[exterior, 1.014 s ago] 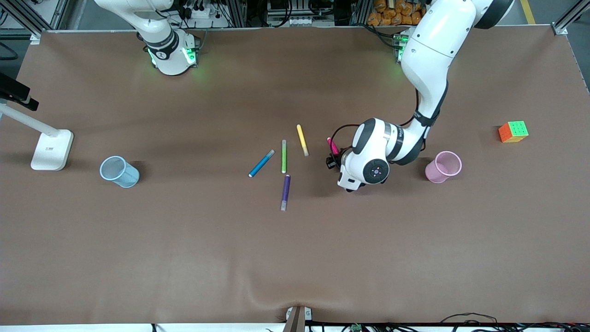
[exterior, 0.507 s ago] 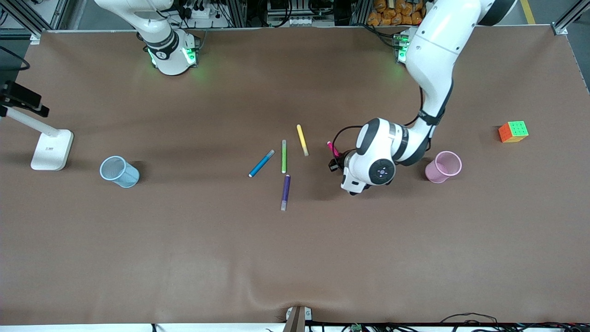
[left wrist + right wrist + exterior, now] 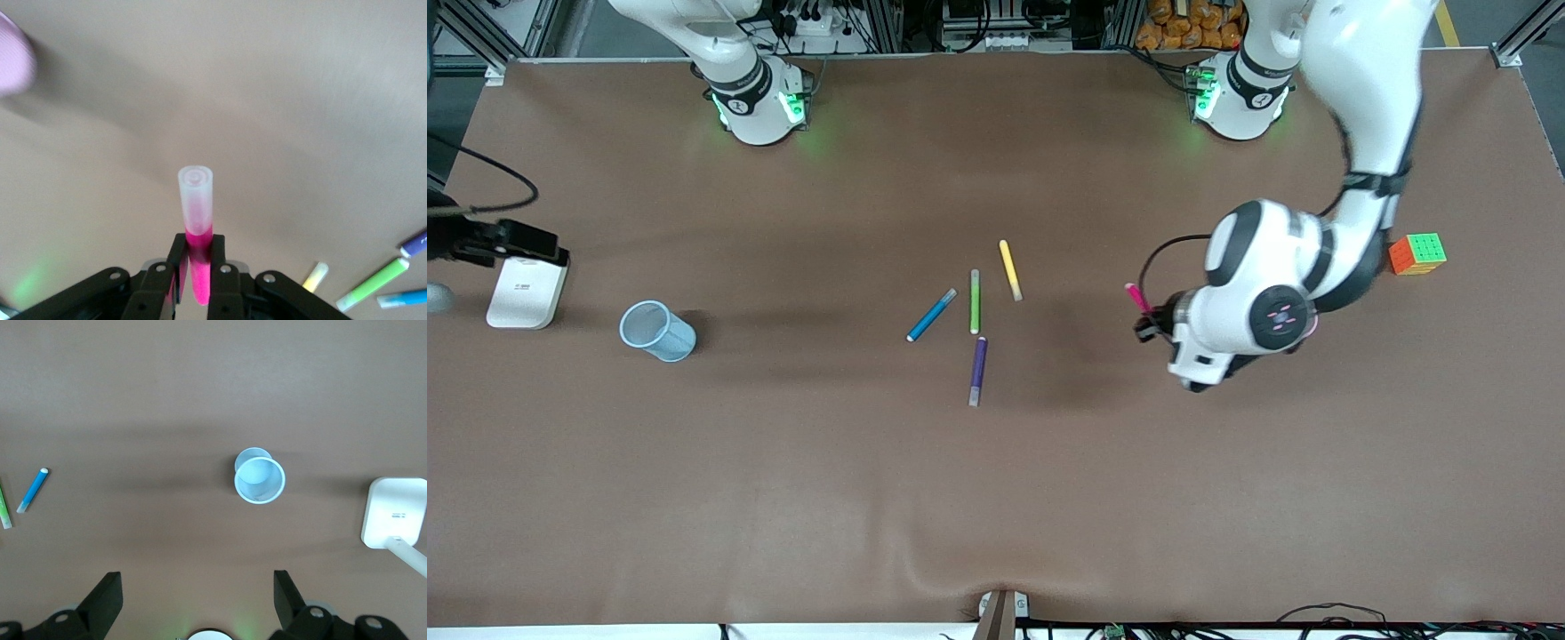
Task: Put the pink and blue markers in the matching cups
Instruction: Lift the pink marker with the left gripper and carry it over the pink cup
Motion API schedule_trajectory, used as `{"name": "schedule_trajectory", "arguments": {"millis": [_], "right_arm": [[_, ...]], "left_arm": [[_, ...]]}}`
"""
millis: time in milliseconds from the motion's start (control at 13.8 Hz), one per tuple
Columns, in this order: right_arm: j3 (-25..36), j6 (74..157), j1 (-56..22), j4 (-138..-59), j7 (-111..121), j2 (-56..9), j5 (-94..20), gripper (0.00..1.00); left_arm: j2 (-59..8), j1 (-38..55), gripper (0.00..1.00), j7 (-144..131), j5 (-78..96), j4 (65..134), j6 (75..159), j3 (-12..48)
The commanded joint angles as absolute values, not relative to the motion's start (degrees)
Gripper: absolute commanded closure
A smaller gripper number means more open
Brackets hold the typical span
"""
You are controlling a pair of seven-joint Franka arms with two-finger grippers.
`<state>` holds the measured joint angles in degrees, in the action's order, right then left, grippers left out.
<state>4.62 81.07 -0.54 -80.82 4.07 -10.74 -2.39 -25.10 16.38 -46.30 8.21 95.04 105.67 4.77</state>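
Observation:
My left gripper is shut on the pink marker and holds it above the table, beside the pink cup. In the left wrist view the marker stands between the fingers, pale cap outward, and the pink cup sits at the edge. In the front view my left arm hides nearly all of that cup. The blue marker lies mid-table among other pens. The blue cup stands toward the right arm's end. My right gripper is open and empty, high over the blue cup.
Green, yellow and purple pens lie beside the blue marker. A colour cube sits at the left arm's end. A white stand base sits near the blue cup, with a black part of my right hand over it.
My left gripper has carried the pink marker away from the pens toward the pink cup and now covers the cup in the front view. My right hand has moved in over the white stand.

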Motion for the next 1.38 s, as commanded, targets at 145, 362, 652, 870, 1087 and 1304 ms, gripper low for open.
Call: {"name": "schedule_trajectory", "arguments": {"millis": [145,362,652,870,1087,1304], "right_arm": [[4.7,88.1,-5.0,-80.1,3.4,-16.5,-3.1,0.00],[4.7,90.3,-5.9,-80.1,1.0,-19.5,-4.3,0.00],[4.7,91.7,-9.0,-80.1,-8.8,-22.6,-6.8,0.00],[4.7,93.2,-12.8,-80.2,-16.9,-25.4,-7.0,0.00],[4.7,93.8,-17.4,-80.3,-25.4,-28.1,-9.1,0.00],[4.7,96.1,-22.4,-80.4,-33.2,-30.8,-9.8,0.00]], "left_arm": [[-16.9,10.6,1.00,-39.0,1.4,95.7,102.6,5.0],[-13.1,6.4,1.00,-35.4,0.0,95.7,101.9,5.0],[-9.5,2.8,1.00,-34.8,-3.5,96.9,102.5,5.3],[-7.3,-1.4,1.00,-30.3,-3.5,98.7,104.3,5.4],[-3.5,-3.8,1.00,-27.6,-3.5,105.4,110.7,5.4],[-0.4,-4.7,1.00,-26.7,-3.5,111.3,114.7,5.4]]}}
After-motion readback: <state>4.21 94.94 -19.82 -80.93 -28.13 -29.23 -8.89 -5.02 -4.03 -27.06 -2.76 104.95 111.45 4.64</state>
